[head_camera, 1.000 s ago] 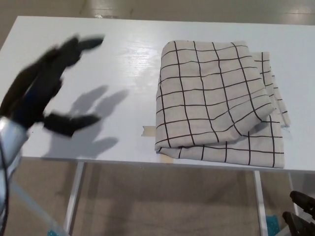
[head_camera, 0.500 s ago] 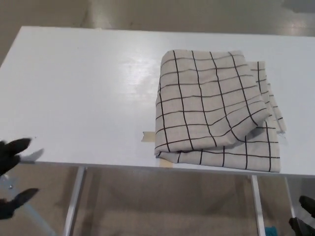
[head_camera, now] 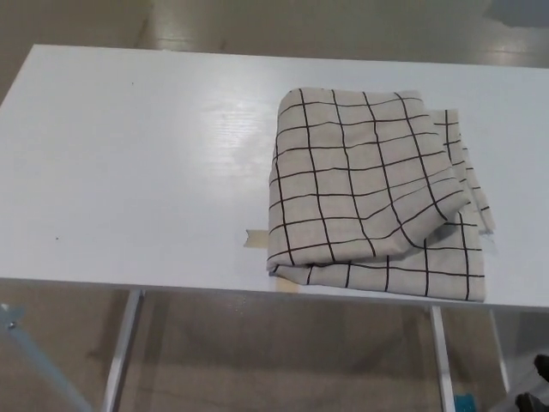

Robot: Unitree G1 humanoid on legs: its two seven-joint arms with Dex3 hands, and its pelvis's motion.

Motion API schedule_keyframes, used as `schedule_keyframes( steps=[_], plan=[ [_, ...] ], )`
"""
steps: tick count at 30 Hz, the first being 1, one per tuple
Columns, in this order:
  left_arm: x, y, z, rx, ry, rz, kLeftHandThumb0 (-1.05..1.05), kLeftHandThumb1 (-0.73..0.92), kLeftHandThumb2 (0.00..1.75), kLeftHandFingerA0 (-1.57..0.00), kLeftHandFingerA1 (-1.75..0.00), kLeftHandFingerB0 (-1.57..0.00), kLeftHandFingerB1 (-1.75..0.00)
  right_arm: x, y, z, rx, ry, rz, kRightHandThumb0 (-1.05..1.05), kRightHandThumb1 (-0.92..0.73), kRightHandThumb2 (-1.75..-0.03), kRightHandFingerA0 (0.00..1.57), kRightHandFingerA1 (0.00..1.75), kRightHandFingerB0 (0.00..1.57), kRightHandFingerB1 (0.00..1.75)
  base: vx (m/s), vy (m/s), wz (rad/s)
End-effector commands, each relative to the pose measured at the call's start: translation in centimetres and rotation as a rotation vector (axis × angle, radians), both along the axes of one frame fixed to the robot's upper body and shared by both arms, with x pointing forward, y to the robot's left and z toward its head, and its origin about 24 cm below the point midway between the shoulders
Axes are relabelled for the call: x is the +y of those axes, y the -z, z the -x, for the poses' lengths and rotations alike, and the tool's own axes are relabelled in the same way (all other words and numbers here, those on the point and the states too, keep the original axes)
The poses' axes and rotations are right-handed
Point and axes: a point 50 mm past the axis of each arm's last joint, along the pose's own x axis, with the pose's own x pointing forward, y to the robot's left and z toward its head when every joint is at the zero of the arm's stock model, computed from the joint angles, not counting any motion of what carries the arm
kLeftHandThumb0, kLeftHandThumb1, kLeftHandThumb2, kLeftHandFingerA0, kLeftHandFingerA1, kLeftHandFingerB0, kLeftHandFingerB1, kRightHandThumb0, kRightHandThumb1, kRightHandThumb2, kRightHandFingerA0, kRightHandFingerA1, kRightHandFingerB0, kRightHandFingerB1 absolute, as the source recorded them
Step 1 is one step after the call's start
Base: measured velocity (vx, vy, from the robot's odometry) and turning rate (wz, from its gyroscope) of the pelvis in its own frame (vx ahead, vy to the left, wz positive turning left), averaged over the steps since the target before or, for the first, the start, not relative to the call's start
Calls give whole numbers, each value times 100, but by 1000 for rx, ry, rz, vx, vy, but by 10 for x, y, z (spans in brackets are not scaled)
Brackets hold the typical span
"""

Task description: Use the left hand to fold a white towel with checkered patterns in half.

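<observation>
The white towel with black checks (head_camera: 369,189) lies folded over on the right part of the white table (head_camera: 129,163). Its upper layer is slightly skewed, so the layer below shows along the right and front edges. The towel's front edge reaches close to the table's front edge. My left hand does not show anywhere in the head view. Only a dark sliver of my right hand (head_camera: 541,367) shows at the bottom right corner, in front of the table's edge and well away from the towel.
A small piece of tape (head_camera: 255,238) sticks to the table just left of the towel's front corner. Metal table legs (head_camera: 120,360) stand over the brown floor below. A pale slanted bar (head_camera: 34,356) crosses the bottom left corner.
My left hand has dropped from above the table's left side, past the front edge, and out of view. The towel has not moved. The camera has shifted slightly.
</observation>
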Motion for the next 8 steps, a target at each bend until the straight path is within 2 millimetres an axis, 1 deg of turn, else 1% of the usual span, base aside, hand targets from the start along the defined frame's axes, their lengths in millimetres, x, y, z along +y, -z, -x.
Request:
schedule_keyframes(
  steps=[1, 2, 4, 5, 6, 8],
  plan=[
    [4, 3, 24, -6, 56, 143, -74, 58, 58, -34, -35, -28, -31, -6, 5, 6, 27, 39, -18, -47, -58, -58, 55, 50, 56, 39, 0, 0, 0],
    [4, 4, 23, -3, 49, 153, -78, 48, 77, -29, -43, -24, -39, -5, 5, 5, 34, 28, -12, -47, -58, -58, 55, 50, 56, 39, 0, 0, 0],
    [4, 5, 21, -2, 34, 173, -78, 48, 78, -29, -44, -24, -40, -4, 6, 3, 43, 5, 2, -47, -58, -58, 55, 49, 56, 39, 0, 0, 0],
    [4, 5, 21, -4, 27, 180, -78, 48, 78, -29, -44, -24, -40, -4, 6, 3, 44, -3, 6, -47, -58, -58, 55, 49, 56, 39, 0, 0, 0],
    [4, 6, 20, -3, 19, 179, -76, 58, 58, -35, -36, -27, -31, -4, 7, 3, 46, -10, 6, -47, -58, -58, 55, 49, 55, 39, 0, 0, 0],
    [3, 6, 20, -3, 15, 177, -76, 58, 58, -35, -36, -27, -31, -4, 7, 3, 47, -14, 6, -47, -58, -58, 55, 49, 55, 39, 0, 0, 0]
  ],
)
